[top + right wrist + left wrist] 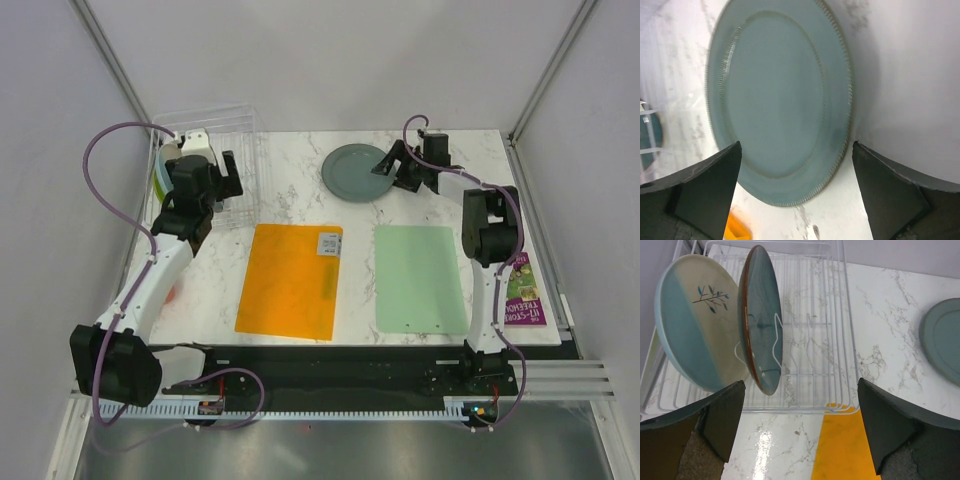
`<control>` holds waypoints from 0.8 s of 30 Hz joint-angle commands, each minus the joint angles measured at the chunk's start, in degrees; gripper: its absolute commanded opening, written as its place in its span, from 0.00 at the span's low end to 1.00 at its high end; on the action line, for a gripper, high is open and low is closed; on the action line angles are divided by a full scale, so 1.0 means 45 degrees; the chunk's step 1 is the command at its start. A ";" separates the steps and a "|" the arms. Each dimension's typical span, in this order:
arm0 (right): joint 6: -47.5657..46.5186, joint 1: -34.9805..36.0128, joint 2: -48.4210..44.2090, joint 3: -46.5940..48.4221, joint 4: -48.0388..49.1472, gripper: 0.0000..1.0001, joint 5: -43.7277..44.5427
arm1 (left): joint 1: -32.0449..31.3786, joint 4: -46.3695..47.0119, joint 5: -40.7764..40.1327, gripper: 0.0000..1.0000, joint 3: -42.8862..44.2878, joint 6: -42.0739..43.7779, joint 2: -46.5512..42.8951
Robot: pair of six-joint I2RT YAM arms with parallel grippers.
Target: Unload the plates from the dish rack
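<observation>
Small white label [329, 244] on flat orange rectangular mat [290, 280], print too small to read. Purple-banded paper card [522, 297] beside right arm's base, lettering not legible. Pale green rectangular mat [420, 280] beside the orange one, on white marbled table [300, 200].

Left gripper [800, 390] spread wide and empty, over white wire dish rack [840, 300]. Ahead, standing on edge in it: pale blue and cream plate [695, 325] with leaf sprig, dark blue-grey plate [762, 325] with brown rim.

Right gripper [795, 150] spread wide, gripping nothing, above round grey-green plate [780, 100] with beaded rim, flat on the table.
</observation>
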 commanded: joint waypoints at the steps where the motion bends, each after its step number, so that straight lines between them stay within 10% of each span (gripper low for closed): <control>1: -0.1896 0.0072 -0.2158 -0.0908 -0.1537 0.98 0.2716 | 0.0199 0.0011 -0.1394 1.00 -0.0107 0.1158 -0.0081; 24: -0.3090 0.0307 -0.7903 -0.6006 -0.1774 0.98 0.3716 | 0.1196 0.1963 -0.2293 0.94 0.2705 0.1471 0.4938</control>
